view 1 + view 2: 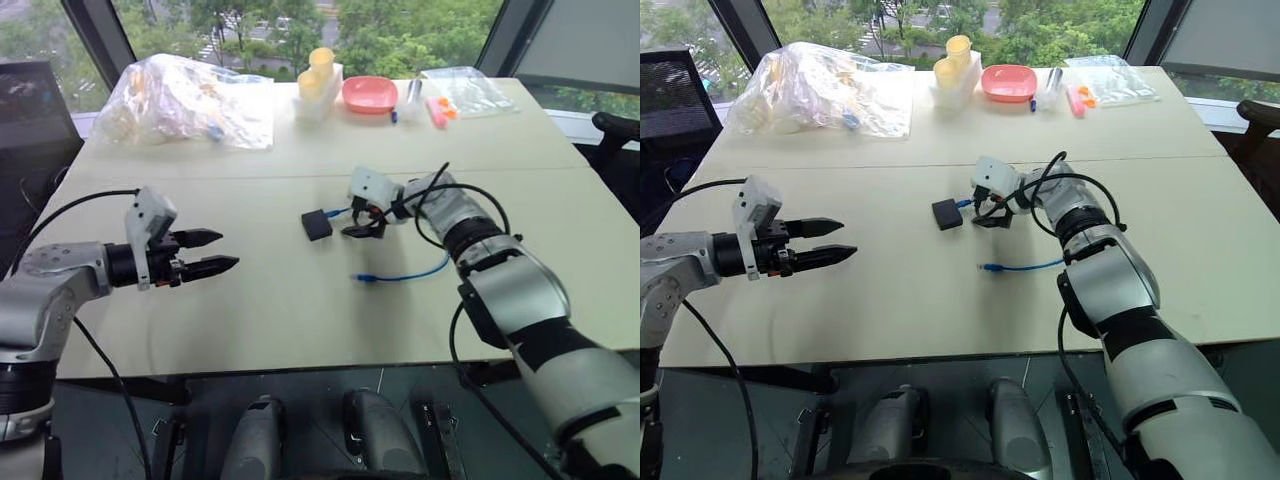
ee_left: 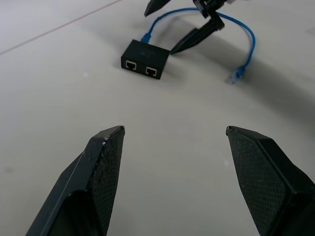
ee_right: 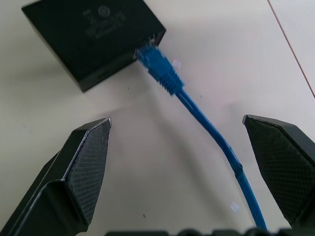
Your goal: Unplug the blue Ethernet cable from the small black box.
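The small black box [image 1: 317, 224] lies flat near the table's middle, with two empty ports [image 2: 138, 66] facing my left gripper. The blue Ethernet cable [image 3: 212, 132] is plugged into the box's opposite side by its plug [image 3: 156, 67]. From there it loops right and ends in a loose plug [image 1: 361, 277] nearer to me. My right gripper [image 3: 177, 129] is open and hovers just right of the box, its fingers astride the cable near the plug and touching nothing. My left gripper [image 1: 215, 251] is open and empty, well to the left, pointing at the box.
At the far edge of the table [image 1: 270, 320] lie a crumpled plastic bag [image 1: 185, 100], yellow cups in a white holder [image 1: 319, 75], a pink bowl [image 1: 369, 94] and a clear bag [image 1: 465, 90]. A dark chair [image 1: 35, 110] stands at the far left.
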`<control>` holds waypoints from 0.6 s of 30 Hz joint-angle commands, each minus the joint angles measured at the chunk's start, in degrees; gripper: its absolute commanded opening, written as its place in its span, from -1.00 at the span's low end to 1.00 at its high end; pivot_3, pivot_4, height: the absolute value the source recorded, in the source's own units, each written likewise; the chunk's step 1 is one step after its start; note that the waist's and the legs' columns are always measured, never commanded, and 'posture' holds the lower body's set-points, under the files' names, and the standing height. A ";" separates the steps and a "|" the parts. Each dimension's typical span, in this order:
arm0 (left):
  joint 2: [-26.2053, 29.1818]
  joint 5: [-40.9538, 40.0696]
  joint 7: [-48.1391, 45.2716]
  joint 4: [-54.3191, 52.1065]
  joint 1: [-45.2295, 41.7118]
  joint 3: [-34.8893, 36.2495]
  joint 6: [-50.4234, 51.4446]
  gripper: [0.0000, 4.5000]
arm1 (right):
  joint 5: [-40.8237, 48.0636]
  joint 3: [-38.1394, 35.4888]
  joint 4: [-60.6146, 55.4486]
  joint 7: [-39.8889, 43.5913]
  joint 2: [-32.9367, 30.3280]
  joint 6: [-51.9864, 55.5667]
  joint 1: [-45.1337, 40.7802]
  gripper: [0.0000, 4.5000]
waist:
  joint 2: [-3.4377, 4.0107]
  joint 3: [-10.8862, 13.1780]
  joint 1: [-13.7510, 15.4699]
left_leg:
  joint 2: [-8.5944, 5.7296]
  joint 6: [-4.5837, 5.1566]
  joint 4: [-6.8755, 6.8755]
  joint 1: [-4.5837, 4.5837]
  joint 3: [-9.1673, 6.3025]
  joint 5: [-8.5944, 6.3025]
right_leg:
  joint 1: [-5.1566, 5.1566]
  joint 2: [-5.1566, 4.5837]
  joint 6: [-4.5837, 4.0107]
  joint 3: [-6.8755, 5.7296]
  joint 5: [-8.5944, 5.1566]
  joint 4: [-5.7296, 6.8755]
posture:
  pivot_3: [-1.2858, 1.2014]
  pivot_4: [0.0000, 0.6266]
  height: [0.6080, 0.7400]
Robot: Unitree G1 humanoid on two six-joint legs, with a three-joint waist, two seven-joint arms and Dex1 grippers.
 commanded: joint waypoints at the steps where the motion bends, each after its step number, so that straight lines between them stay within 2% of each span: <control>1: 0.12 -1.37 1.83 -2.92 0.67 2.41 0.73 0.53 | -1.31 -1.39 0.39 -5.34 3.50 0.21 -1.77 1.00 | 0.00 0.00 -0.46 | 0.01 0.00 -0.02 0.05 -0.01 0.00 | 0.05 0.00 0.00 0.01 0.00 0.00 | 0.03 -0.52 1.00; 11: 0.16 -2.06 5.65 -5.73 3.95 3.69 1.17 0.53 | -4.60 -2.53 1.00 -11.02 7.32 1.49 -1.21 1.00 | 0.00 0.00 -0.93 | 0.02 -0.01 -0.04 0.05 -0.02 0.00 | 0.02 -0.02 0.00 0.18 0.00 0.00 | 0.03 -0.52 1.00; 12: 0.12 -1.96 5.80 -5.68 4.09 3.56 0.93 0.55 | -4.48 -2.75 1.02 -8.73 7.45 1.65 -0.75 0.75 | 0.00 0.00 -0.93 | 0.02 -0.01 -0.04 0.05 -0.02 0.00 | 0.02 -0.03 0.00 0.20 0.00 0.00 | 0.03 -0.52 1.00; 16: -0.27 -1.26 6.55 -4.69 2.96 2.17 0.28 0.55 | -1.91 -4.92 1.01 4.91 8.01 5.72 0.46 -0.02 | -0.01 -0.01 -0.91 | 0.01 -0.01 -0.03 0.05 -0.02 0.00 | 0.03 -0.02 -0.01 0.22 -0.01 -0.01 | 0.03 -0.52 1.00; 17: -0.43 -1.09 6.72 -4.44 2.62 1.77 0.08 0.55 | -1.72 -5.17 0.97 7.72 7.93 6.73 0.71 -0.32 | -0.01 -0.01 -0.90 | 0.01 -0.01 -0.03 0.05 -0.01 0.00 | 0.03 -0.02 0.00 0.22 -0.01 -0.01 | 0.03 -0.52 1.00; 18: -0.57 -0.95 6.80 -4.26 2.34 1.46 -0.09 0.55 | -1.69 -5.33 0.89 9.73 7.84 7.48 0.94 -0.51 | -0.01 -0.01 -0.89 | 0.01 -0.01 -0.04 0.05 -0.01 0.00 | 0.03 -0.02 0.01 0.22 -0.01 -0.01 | 0.03 -0.52 1.00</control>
